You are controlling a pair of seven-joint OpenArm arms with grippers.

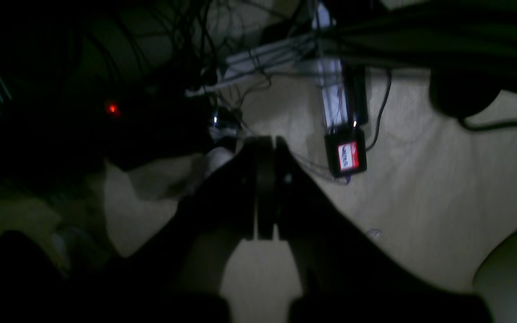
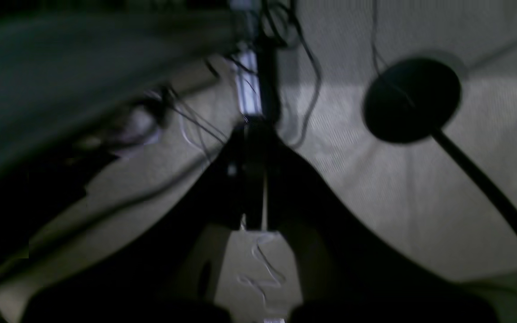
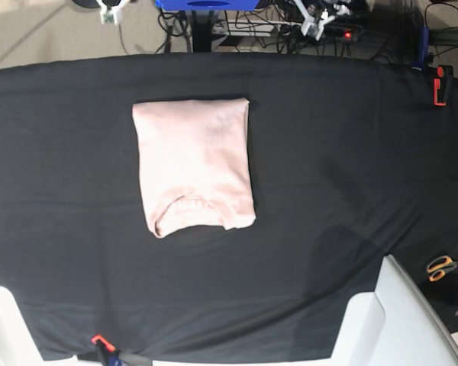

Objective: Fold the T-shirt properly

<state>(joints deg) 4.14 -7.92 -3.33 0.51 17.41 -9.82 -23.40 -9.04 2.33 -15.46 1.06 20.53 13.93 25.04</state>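
On black table cover (image 3: 351, 152), folded T-shirt (image 3: 195, 164), clear of both tools

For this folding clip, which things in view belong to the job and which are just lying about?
Job:
- pale pink cotton T-shirt, already folded into a rectangle on the black cloth table cover

Lying about:
- orange-handled scissors at the table's edge
- red clamp
- tangle of dark cables beyond the table

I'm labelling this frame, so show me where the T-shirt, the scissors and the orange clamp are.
T-shirt (image 3: 195, 156), base view, middle of the folded fabric.
Scissors (image 3: 441, 267), base view, orange handles.
Orange clamp (image 3: 440, 84), base view, its body.
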